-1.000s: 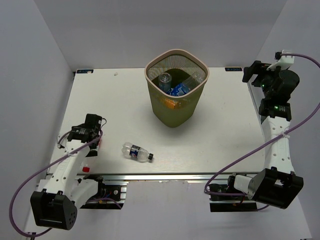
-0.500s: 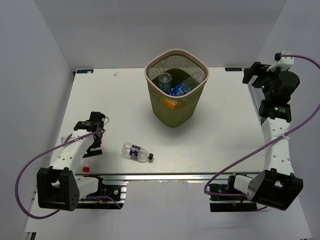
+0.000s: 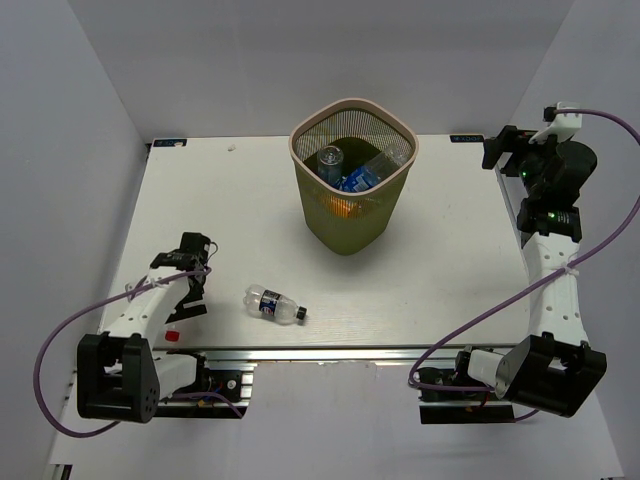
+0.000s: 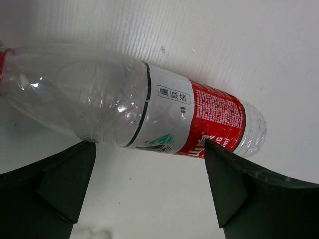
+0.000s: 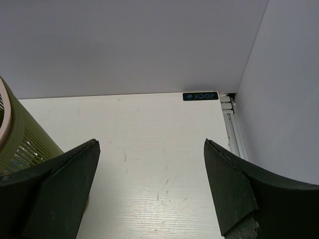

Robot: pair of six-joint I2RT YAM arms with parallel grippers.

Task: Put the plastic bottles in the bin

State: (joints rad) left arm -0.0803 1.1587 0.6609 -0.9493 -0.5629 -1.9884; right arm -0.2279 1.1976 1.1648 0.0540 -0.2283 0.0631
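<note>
A clear plastic bottle with a red and white label (image 4: 149, 112) lies on its side on the table. It sits just beyond the fingertips of my open left gripper (image 4: 149, 145), whose jaws both stand short of it without holding it. From above only its red cap (image 3: 172, 338) shows beside the left gripper (image 3: 185, 298). A second bottle with a blue label (image 3: 275, 306) lies near the front edge. The olive mesh bin (image 3: 352, 215) stands at the middle back with several bottles (image 3: 352, 175) inside. My right gripper (image 5: 151, 143) hangs open and empty at the back right (image 3: 505, 150).
The bin's wall (image 5: 17, 137) shows at the left edge of the right wrist view. A black label plate (image 5: 200, 96) marks the table's back edge, and an aluminium rail (image 5: 230, 119) runs along its right side. White walls enclose the table.
My left arm has swung and its gripper has moved lower, over the red-labelled bottle. The right arm has barely shifted. Both bottles on the table lie where they were.
</note>
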